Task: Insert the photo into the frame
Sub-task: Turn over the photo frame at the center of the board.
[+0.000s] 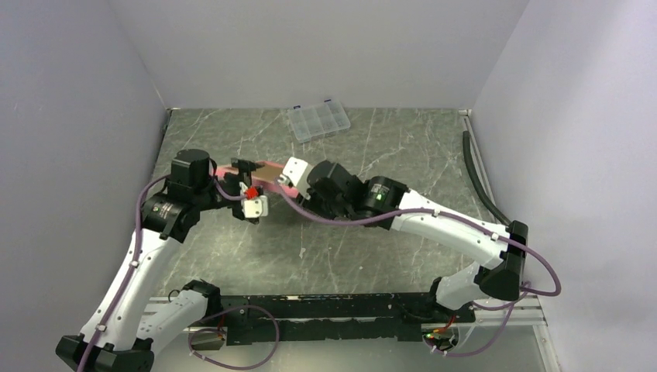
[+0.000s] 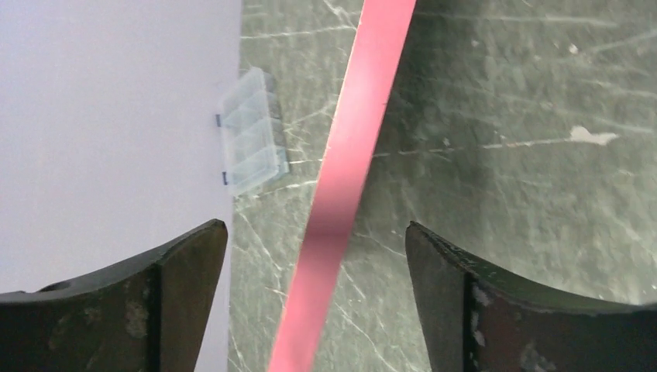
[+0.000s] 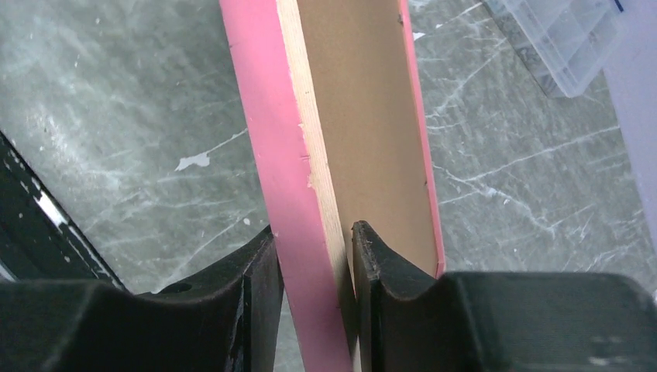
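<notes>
The frame [image 1: 267, 172] is held up off the table between the two arms, its pink border and tan edge showing. My right gripper [image 3: 314, 248] is shut on the frame's side rail [image 3: 298, 155]; the plain brown backing board [image 3: 364, 116] fills its back. My left gripper [image 2: 316, 256] is open, and the frame's pink border [image 2: 349, 178] runs between its fingers without touching either. In the top view the left gripper [image 1: 252, 204] is near the frame's middle and the right gripper [image 1: 290, 175] at its right end. The photo is hidden.
A small clear compartment box [image 1: 318, 121] lies by the back wall; it also shows in the left wrist view [image 2: 252, 132] and the right wrist view [image 3: 569, 39]. A black hose [image 1: 476, 178] runs along the right wall. The table is grey-green marble.
</notes>
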Tool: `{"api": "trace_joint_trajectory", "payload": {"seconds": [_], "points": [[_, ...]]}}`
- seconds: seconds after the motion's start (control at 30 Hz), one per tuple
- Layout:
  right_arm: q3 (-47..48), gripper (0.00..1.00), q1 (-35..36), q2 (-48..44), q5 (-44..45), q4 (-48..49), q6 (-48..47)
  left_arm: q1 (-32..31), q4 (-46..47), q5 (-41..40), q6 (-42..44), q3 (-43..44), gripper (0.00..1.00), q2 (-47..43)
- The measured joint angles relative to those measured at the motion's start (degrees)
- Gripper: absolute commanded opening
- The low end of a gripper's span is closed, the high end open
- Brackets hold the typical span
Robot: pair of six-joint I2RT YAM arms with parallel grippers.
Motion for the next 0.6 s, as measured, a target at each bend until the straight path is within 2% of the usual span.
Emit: {"api": "trace_joint_trajectory", "payload": {"seconds": [0.3, 0.47, 0.6], "points": [[16.24, 0.00, -10.84, 5.92, -8.52, -5.66, 6.71, 4.15, 3.93, 0.70, -17.68, 7.82, 0.94, 0.79], [22.18, 0.00, -20.76, 8.98, -16.46, -6.12, 11.78, 14.40, 4.04, 4.79, -29.31, 17.29, 0.94, 6.88], [22.77, 0.00, -28.61, 9.68, -21.05, -4.20, 16.59, 20.76, 1.07, 6.80, -35.28, 24.65, 0.94, 14.27]]}}
